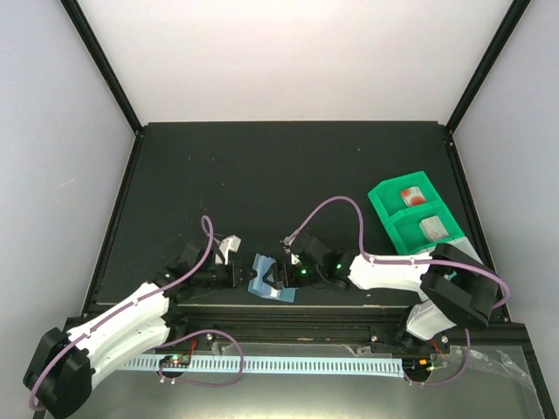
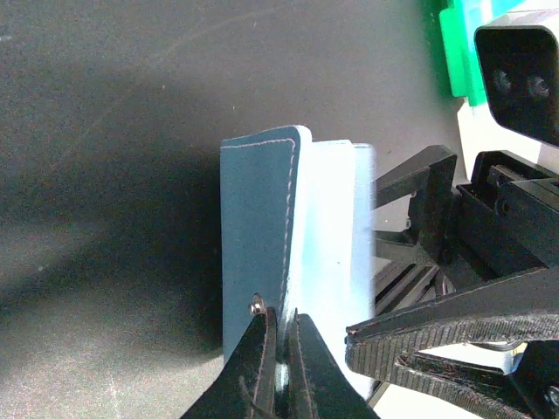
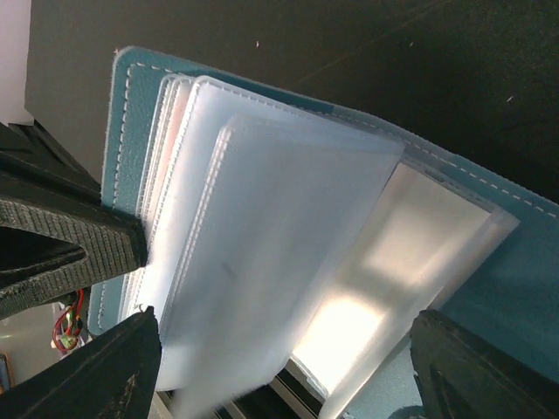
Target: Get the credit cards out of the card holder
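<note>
Card removal part done: two cards out, holder under work at the near edge.

We find a white card with a red blotch (image 1: 410,194) and a pale grey card (image 1: 434,229) lying in separate compartments of the green tray (image 1: 384,196) toward the right edge of the counter (image 1: 288,166). The card holder (image 1: 271,285) sits opened near the middle of the near edge, its clear sleeves (image 3: 288,262) fanned out. We cannot tell whether any card remains inside them, so we judge the task unfinished. The left gripper (image 1: 244,277) is pressed together, pinching the holder's edge. The right gripper (image 1: 279,276) stands spread, one finger at each side of the sleeves, holding nothing that we can see.
</note>
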Robot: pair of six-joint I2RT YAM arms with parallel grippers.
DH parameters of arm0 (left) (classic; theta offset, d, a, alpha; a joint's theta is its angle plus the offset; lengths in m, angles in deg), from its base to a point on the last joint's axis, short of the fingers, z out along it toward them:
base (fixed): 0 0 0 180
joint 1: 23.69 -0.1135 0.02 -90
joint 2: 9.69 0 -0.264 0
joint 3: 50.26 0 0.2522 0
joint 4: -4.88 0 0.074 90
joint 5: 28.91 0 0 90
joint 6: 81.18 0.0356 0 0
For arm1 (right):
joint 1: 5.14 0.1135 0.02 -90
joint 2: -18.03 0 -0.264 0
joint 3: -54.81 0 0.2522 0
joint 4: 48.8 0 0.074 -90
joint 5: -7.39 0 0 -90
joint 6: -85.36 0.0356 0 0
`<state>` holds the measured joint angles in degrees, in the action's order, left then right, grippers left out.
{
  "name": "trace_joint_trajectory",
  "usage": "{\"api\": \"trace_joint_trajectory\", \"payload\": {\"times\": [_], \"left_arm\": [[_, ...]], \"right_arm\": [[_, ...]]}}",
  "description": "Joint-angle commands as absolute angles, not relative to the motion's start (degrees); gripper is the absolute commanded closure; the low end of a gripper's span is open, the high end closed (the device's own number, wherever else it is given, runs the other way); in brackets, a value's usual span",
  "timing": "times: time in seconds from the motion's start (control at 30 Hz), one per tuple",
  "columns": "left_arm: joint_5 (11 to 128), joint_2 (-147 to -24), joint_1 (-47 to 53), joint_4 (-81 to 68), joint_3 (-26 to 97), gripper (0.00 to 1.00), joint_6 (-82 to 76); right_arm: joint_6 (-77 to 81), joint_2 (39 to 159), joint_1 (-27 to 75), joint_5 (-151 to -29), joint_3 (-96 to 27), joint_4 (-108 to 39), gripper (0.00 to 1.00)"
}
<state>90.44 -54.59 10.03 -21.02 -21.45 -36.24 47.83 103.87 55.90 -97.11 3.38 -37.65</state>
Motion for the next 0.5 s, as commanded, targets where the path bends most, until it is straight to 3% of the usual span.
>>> {"api": "trace_joint_trajectory", "payload": {"times": [0.0,0.13,0.47], "left_arm": [[89.71,-52.86,9.95,-19.51,-21.03,0.98,-37.18],[89.62,-52.58,9.94,-19.6,-21.28,0.98,-37.43],[89.94,-52.45,9.94,-19.85,-21.73,0.95,-37.51]], "right_arm": [[48.04,103.21,56.31,-97.69,3.61,-39.26,0.22],[47.57,102.93,56.29,-98.7,3.41,-39.91,0.26],[45.71,100.62,56.26,-87.74,1.48,-27.49,0.42]]}}
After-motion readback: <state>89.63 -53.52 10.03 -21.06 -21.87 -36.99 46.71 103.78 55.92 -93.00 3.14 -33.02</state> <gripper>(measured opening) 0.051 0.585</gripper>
